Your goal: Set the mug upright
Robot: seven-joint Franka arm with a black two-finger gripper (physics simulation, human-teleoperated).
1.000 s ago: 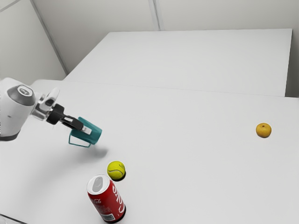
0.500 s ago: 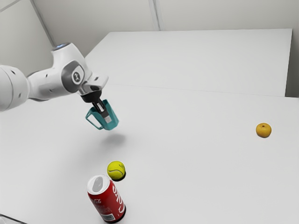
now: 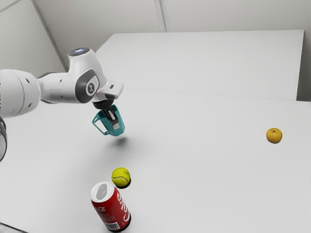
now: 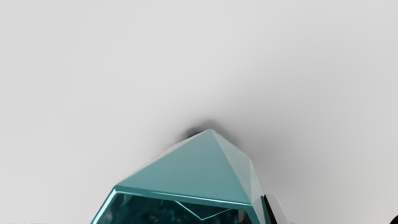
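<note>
Clasping the mug (image 4: pixel 199 174) by its wall, with the tool (image 3: pixel 115 124) nearly closed. Already lifted above the bench (image 3: pixel 194 170), mouth upward, slightly tilted. Probably left: levelling, lowering, releasing

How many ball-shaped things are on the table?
2: the tennis ball beside the soda can, and the orange fruit toward the exterior view's right. The arm might hide others.

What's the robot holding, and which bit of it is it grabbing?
The end effector holds the teal mug by its side wall, one finger inside, one outside.
</note>
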